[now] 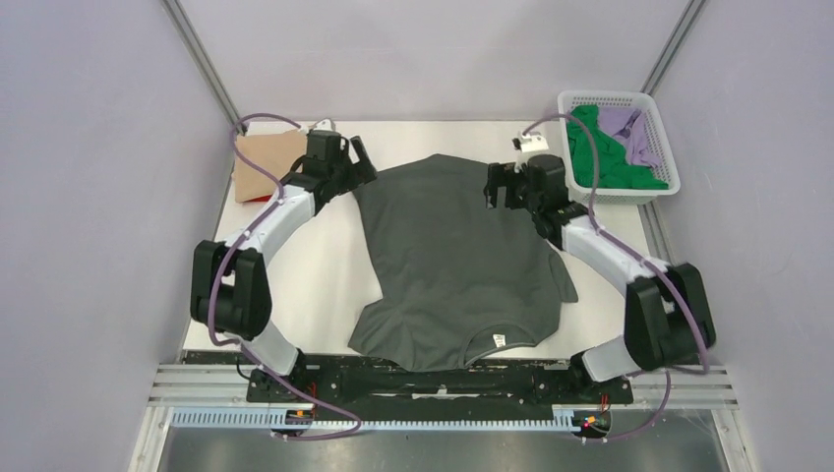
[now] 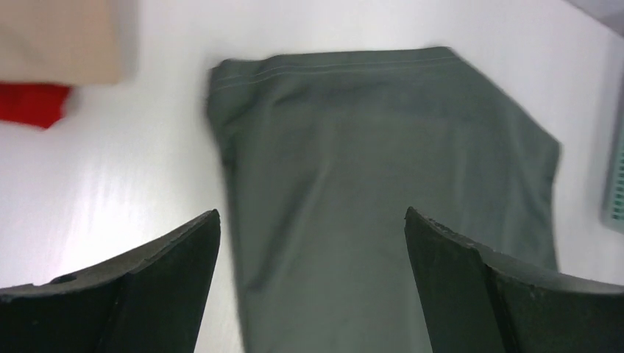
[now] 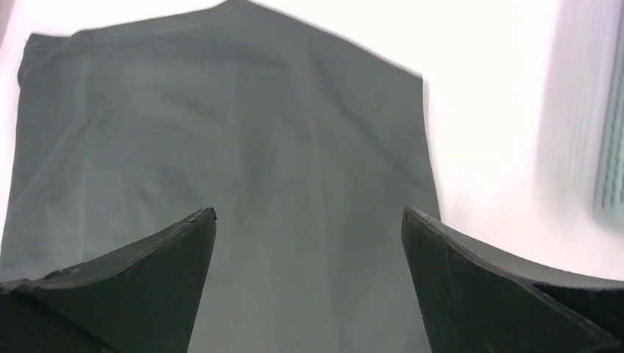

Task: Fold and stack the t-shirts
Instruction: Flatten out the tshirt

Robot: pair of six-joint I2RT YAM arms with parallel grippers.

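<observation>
1. Two folded garments lie outboard of the left gripper [image 1: 357, 162], on its left side: a tan shirt [image 1: 268, 157] on top of a red shirt [image 2: 33, 103], of which only an edge shows. Judged to be the start of the stack, set at the far left so that the middle of the table [image 1: 315, 275] is kept for folding.
2. The left gripper is spread wide and holds nothing. The far-left hem corner of the dark grey t-shirt [image 1: 457, 256] lies just ahead of its left finger, with cloth under the gap. It appears placed to take that corner. The fingers do not touch the cloth.
3. The dark grey t-shirt lies flat between the two grippers, hem at their end and collar back towards the arm bases. This suits a lengthwise fold.
4. The right gripper [image 1: 495, 185] is likewise wide and empty, over the far-right part of the hem. The right edge of the cloth runs under its right finger.
5. A white basket [image 1: 615, 98] stands beyond and to the right of the right gripper, apart from the dark grey cloth. It holds a green shirt [image 1: 600, 162] and a lilac shirt [image 1: 629, 128], both unfolded.
6. Obstructions: none on the dark grey t-shirt. The tan shirt is near the left gripper and could be disturbed by a wide swing.
</observation>
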